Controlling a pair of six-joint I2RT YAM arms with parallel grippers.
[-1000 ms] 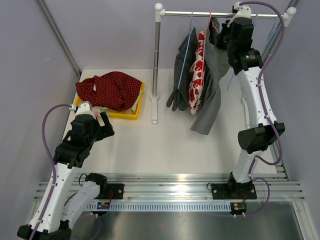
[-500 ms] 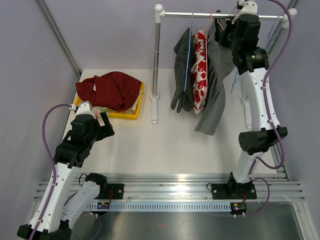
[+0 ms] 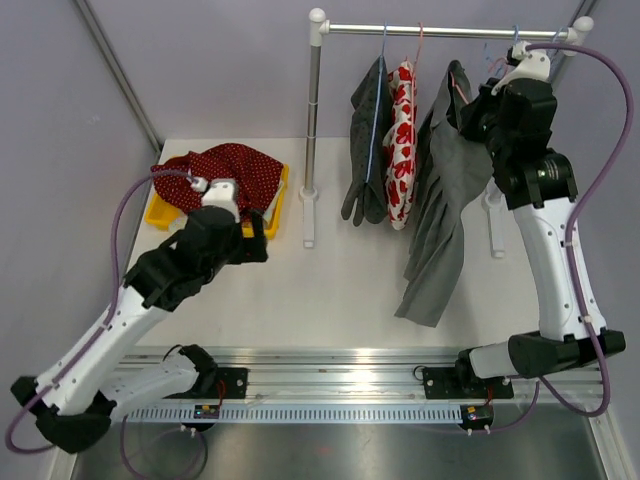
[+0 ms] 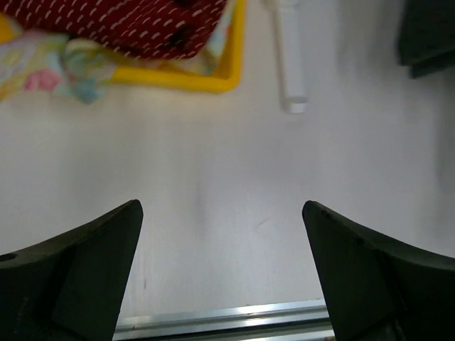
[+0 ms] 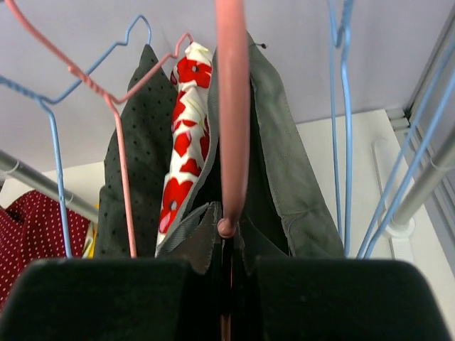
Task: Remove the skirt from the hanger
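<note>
Where the skirt hangs: grey skirt point(image 3: 440, 200) on pink hanger point(image 5: 232, 106), hook apparently off the rail point(image 3: 350, 29), hem low toward the surface point(image 3: 330, 290).
Right jaws: shut tight on the hanger beneath its hook, carrying it clear.
Left jaws: spread wide, empty, over bare surface; judged ready to take the cloth.

R gripper point(image 3: 472, 104) w/ grey skirt point(image 3: 440, 200) moved down-right, away from rail point(image 3: 440, 30); L gripper point(image 3: 258, 238) swung fwd beside yellow bin point(image 3: 281, 205).
</note>
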